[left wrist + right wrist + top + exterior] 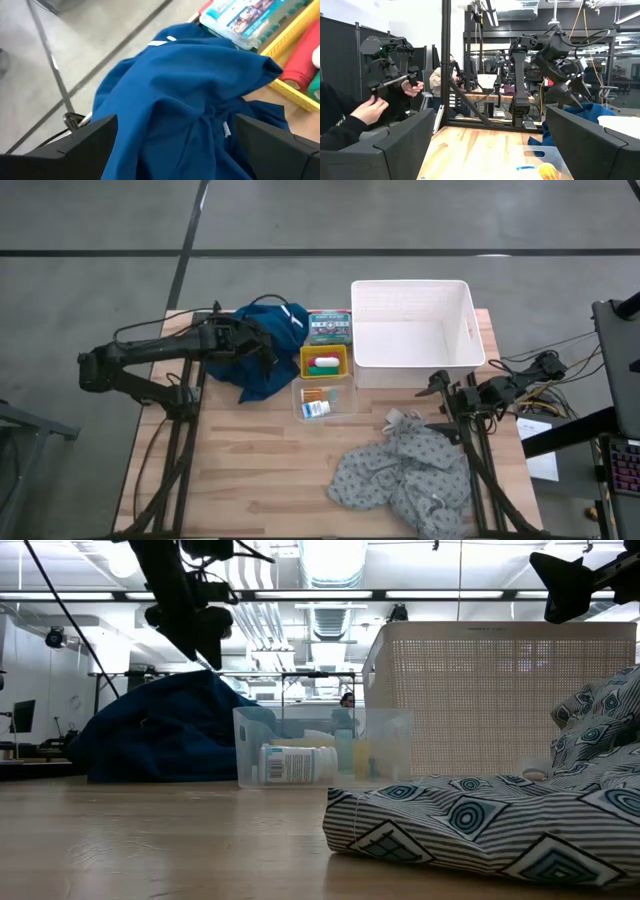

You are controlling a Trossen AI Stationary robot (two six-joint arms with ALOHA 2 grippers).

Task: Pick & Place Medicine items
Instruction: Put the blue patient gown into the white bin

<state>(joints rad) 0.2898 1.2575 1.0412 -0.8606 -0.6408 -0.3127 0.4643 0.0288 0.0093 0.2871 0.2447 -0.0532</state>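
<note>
My left gripper [262,343] hangs over the crumpled dark blue cloth [265,350] at the upper left of the table in the high view. Through its wrist camera I see both fingers spread wide with nothing between them, the blue folds filling the gap.

My right gripper [438,385] waits at the right edge of the wooden table [260,470], just below the large white perforated plastic basket [410,330]. Its fingers stand wide apart and empty.

The medicine items sit centre frame. A small yellow tray [324,361] holds a red tube [324,357], a white tube [324,363] and a green tube [324,369]. Just below it, a clear plastic box [325,401] holds a small orange pack [318,393] and a white-and-blue bottle [316,410] lying on its side. A green printed box [329,327] lies above the tray.

A grey dotted cloth [400,475] sprawls across the lower right. In the right wrist view, a person's hand [367,111] works a control rig beyond the table.
</note>
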